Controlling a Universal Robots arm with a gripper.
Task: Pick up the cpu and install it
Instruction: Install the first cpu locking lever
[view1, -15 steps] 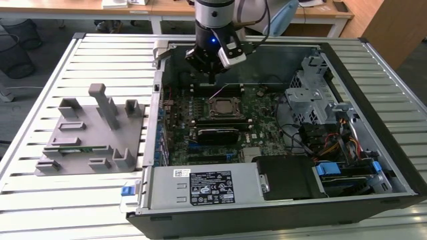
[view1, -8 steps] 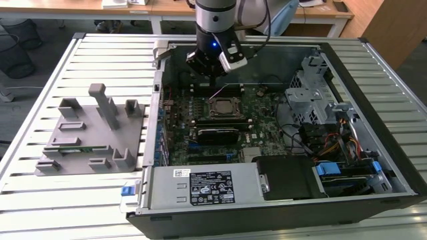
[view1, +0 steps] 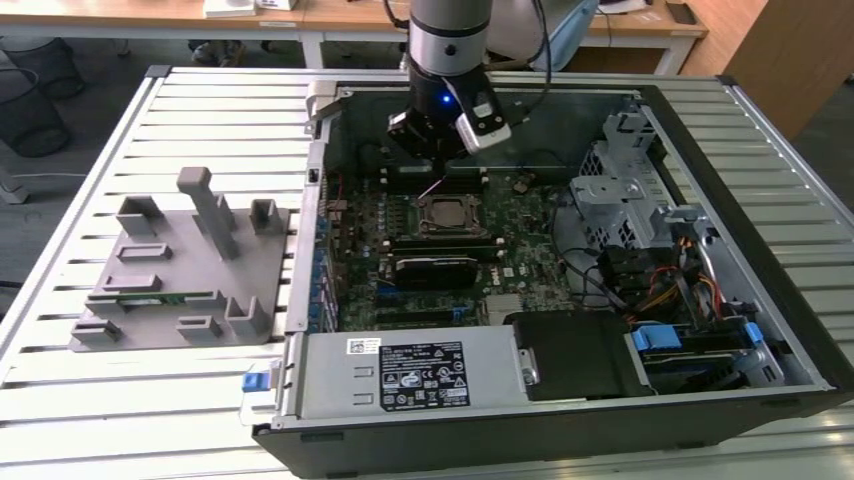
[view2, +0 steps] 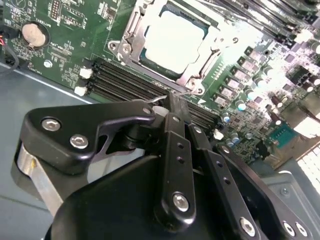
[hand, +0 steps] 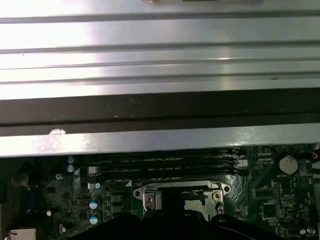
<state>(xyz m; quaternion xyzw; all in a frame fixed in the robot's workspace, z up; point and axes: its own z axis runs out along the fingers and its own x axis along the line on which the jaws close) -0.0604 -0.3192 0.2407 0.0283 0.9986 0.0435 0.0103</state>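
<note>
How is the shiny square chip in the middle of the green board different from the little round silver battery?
The cpu is square, while the battery is round. The cpu is much bigger than the battery. The cpu sits inside a metal frame in the middle of the board; the battery sits in a black ring near the board's edge. Both are flat, silvery and lie on the green motherboard.

No text legible anywhere. Black label on the grey power supply box in the exterior view carries print and symbols, too small to make out. Motherboard in both wrist views has tiny white silkscreen marks, unreadable; a smaller white sticker sits on the same box, also unreadable.
</note>
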